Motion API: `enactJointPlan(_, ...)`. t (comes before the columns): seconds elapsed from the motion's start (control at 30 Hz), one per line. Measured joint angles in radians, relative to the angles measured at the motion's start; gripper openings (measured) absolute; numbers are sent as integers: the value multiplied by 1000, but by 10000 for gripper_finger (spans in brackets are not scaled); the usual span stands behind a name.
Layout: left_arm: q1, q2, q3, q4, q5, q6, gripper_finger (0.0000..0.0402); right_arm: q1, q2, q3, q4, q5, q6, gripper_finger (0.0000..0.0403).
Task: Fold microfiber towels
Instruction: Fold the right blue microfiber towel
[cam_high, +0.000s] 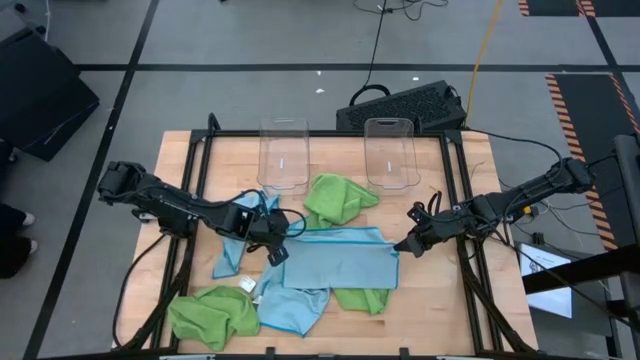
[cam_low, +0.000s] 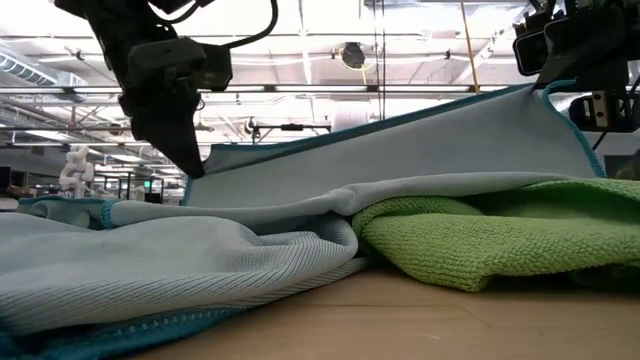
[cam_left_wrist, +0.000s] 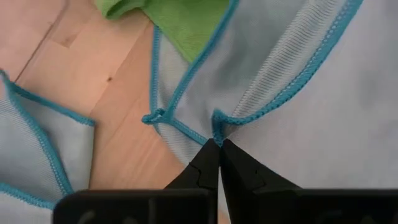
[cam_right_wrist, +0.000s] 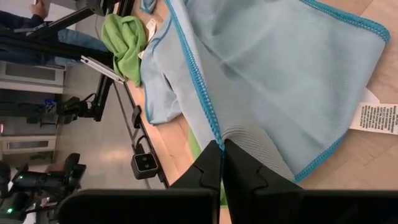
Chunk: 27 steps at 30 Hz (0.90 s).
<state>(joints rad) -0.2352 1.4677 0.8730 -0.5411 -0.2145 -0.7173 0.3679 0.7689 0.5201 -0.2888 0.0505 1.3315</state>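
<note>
Blue towel (cam_right_wrist: 286, 74); white label (cam_right_wrist: 378, 118), print unreadable.

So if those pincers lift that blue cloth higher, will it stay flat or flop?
Probably flop: the blue cloth hangs from a taut top edge between the left end effector and the right end effector. It looks thin and light, and likely drapes over the green cloth.

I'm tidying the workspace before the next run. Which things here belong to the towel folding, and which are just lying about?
Part of the job:
light blue towel, pinched at its ends by the left gripper and right gripper
other blue towels
green towels

Lying about:
two clear bins
black case
</note>
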Motion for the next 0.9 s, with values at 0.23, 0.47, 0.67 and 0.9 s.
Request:
enactJointPlan(0.23, 0, 1, -3, -56, -14, -25, 86, 1, 0, 0, -2, -2, 10, 0)
enactJointPlan(0.47, 0, 1, -3, -35, -14, -60, 136, 0, 0, 0, -1, -2, 10, 0)
enactJointPlan(0.67, 0, 1, -2, 54, -21, -129, 143, -1, 0, 0, -1, 0, 10, 0)
enactJointPlan(0.9, 47, 1, -2, 141, -3, -161, 154, -2, 0, 0, -1, 0, 10, 0)
